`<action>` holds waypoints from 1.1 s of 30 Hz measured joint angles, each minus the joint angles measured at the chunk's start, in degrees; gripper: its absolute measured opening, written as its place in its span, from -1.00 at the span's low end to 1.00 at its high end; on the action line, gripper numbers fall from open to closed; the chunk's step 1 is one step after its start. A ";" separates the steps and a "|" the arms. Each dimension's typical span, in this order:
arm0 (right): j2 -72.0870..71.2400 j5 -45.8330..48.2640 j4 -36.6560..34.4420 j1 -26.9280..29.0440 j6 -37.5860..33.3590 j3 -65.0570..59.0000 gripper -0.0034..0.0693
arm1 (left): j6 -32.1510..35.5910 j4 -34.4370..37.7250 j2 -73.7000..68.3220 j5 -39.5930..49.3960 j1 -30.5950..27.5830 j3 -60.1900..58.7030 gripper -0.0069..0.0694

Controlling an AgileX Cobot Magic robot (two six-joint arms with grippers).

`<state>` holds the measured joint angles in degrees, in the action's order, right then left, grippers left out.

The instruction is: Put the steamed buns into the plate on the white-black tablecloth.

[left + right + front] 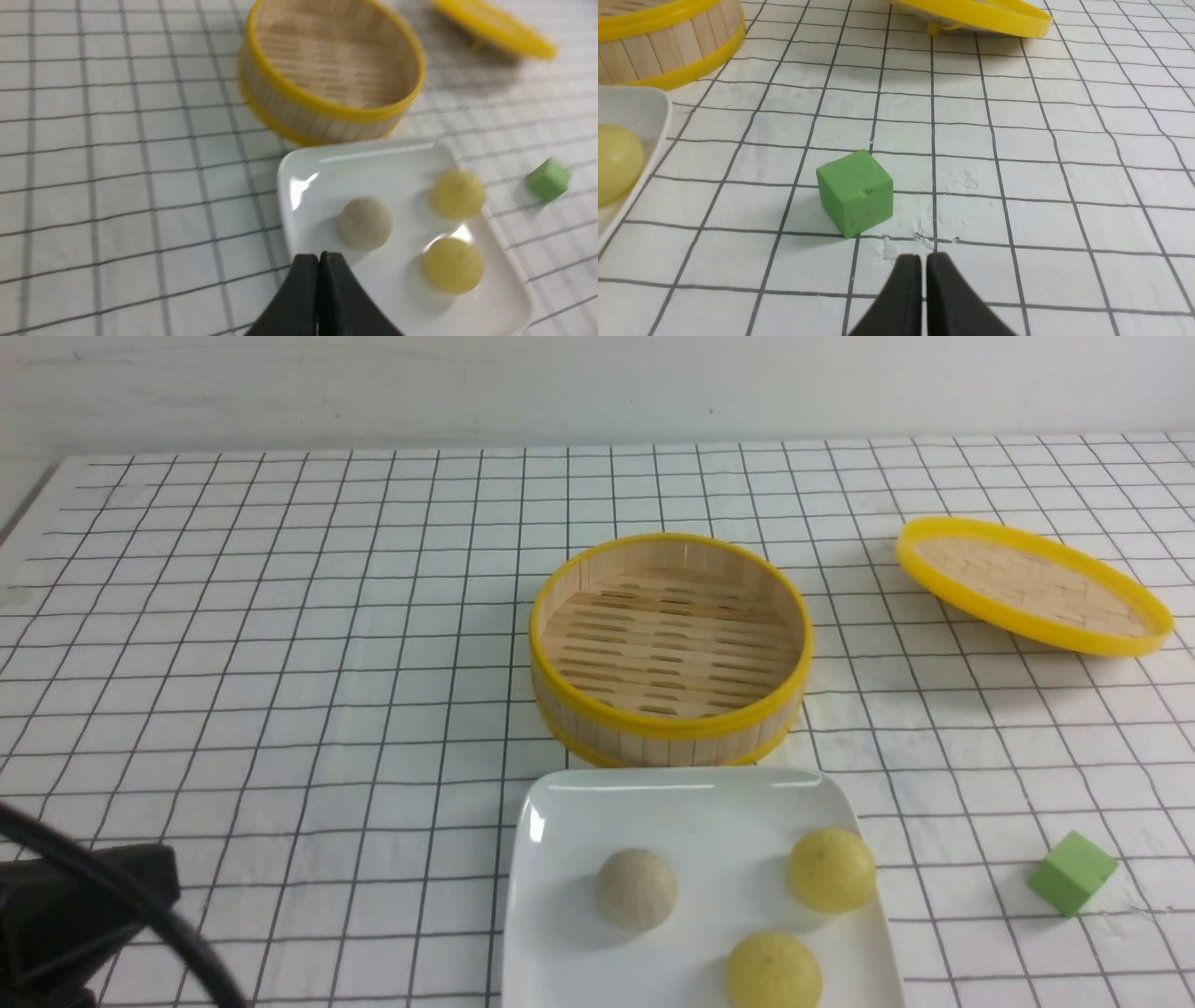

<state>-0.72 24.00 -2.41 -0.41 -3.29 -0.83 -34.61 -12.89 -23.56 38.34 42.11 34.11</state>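
Three steamed buns lie in the glossy white plate (709, 807) on the white-black tablecloth (280, 663): an off-white one (638, 889) and two pale yellow ones (832, 870) (773, 971). In the left wrist view my left gripper (319, 255) is shut and empty. It hangs high over bare cloth, well left of the plate. My right gripper (923, 256) has its black fingers nearly touching, with nothing between them. It sits over bare cloth, a little short of a green cube (855, 192). One yellow bun (614, 163) shows at that view's edge.
The round bamboo steamer (653, 737) with a yellow rim stands empty just behind the plate. Its yellow-rimmed lid (1032, 583) lies tilted at the back right. The green cube (1073, 873) sits right of the plate. A black part of my left arm (84, 905) fills the front-left corner.
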 joint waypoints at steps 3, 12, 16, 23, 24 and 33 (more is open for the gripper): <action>0.00 0.00 0.00 0.00 0.00 0.00 -0.78 | -3.90 -0.37 2.14 -6.12 0.00 -5.44 -0.77; 0.00 0.00 0.13 0.00 0.00 0.00 -0.77 | -6.70 -3.34 2.48 -5.55 0.00 -11.33 -0.76; 0.00 0.00 0.13 0.00 0.00 0.00 -0.75 | -6.70 -4.81 3.29 -7.04 -0.74 -11.99 -0.75; 0.00 0.00 0.13 0.00 0.00 0.00 -0.73 | 3.83 -5.15 12.38 -8.63 -14.29 -19.04 -0.73; 0.00 0.00 0.13 0.00 0.00 0.00 -0.73 | 8.36 -4.32 14.75 -9.25 -17.86 -21.62 -0.73; 0.00 0.00 0.13 0.00 0.00 0.00 -0.72 | 27.40 6.84 24.21 -15.23 -40.10 -34.09 -0.73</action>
<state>-0.72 24.00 -2.28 -0.41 -3.29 -0.83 -7.21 -6.05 0.65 23.10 2.02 0.02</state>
